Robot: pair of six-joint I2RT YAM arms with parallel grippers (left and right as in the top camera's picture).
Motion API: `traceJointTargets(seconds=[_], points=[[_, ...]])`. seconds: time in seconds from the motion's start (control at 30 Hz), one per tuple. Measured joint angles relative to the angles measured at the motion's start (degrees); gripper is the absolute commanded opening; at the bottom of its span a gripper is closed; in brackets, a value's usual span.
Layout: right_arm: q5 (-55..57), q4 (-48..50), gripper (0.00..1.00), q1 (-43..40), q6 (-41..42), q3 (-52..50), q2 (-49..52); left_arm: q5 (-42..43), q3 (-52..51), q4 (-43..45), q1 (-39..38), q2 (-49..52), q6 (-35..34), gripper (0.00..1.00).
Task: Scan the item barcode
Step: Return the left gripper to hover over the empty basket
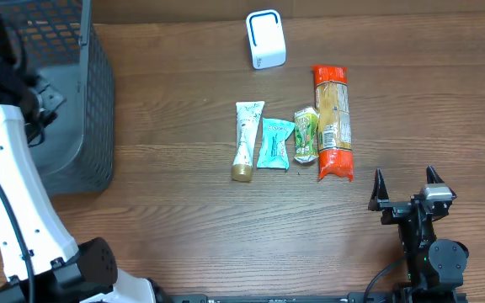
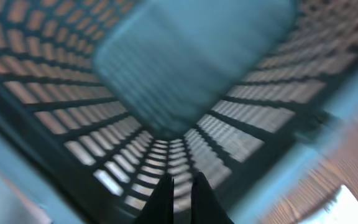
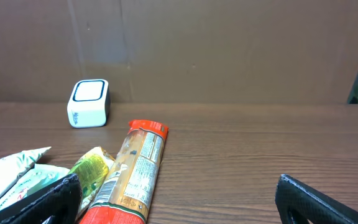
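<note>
Several items lie in a row mid-table: a white tube with a gold cap (image 1: pixel 246 140), a teal packet (image 1: pixel 274 143), a green packet (image 1: pixel 306 135) and a long orange-and-red pack (image 1: pixel 333 123). A white scanner box with a blue rim (image 1: pixel 265 39) stands behind them. My right gripper (image 1: pixel 404 189) is held open above the table, just right of the long pack (image 3: pixel 135 177), with nothing between its fingers (image 3: pixel 316 202). The left wrist view is blurred. It shows my left gripper (image 2: pixel 179 186) shut, pointing into the mesh basket (image 2: pixel 166 149).
A dark mesh basket (image 1: pixel 91 109) fills the table's left side, with my left arm (image 1: pixel 11 185) reaching up over it. Bare wood lies between the items and my right gripper. A brown wall stands behind the scanner box (image 3: pixel 89 102).
</note>
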Motion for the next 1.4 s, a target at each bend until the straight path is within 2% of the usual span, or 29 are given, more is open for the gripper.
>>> traceJointTargets(seconds=[0.13, 0.33, 0.57, 0.83, 1.27, 1.4], points=[[0.0, 0.0, 1.0, 0.0, 0.04, 0.0, 0.0, -0.79, -4.85, -2.08, 2.97, 0.0, -0.63, 0.04], [0.0, 0.04, 1.0, 0.0, 0.02, 0.0, 0.0, -1.16, -11.85, -2.75, 3.37, 0.0, -0.66, 0.04], [0.02, 0.0, 1.0, 0.0, 0.02, 0.0, 0.0, -0.98, -13.27, -2.51, 3.37, -0.2, 0.37, 0.04], [0.0, 0.02, 1.0, 0.0, 0.02, 0.0, 0.0, 0.7, -22.27, -2.58, 3.37, -10.03, 2.23, 0.04], [0.0, 0.02, 1.0, 0.0, 0.02, 0.0, 0.0, 0.81, -22.8, -0.68, 3.37, -17.75, 2.19, 0.05], [0.0, 0.0, 1.0, 0.02, 0.02, 0.0, 0.0, 2.86, -20.79, 0.37, 3.37, -18.4, 4.35, 0.06]])
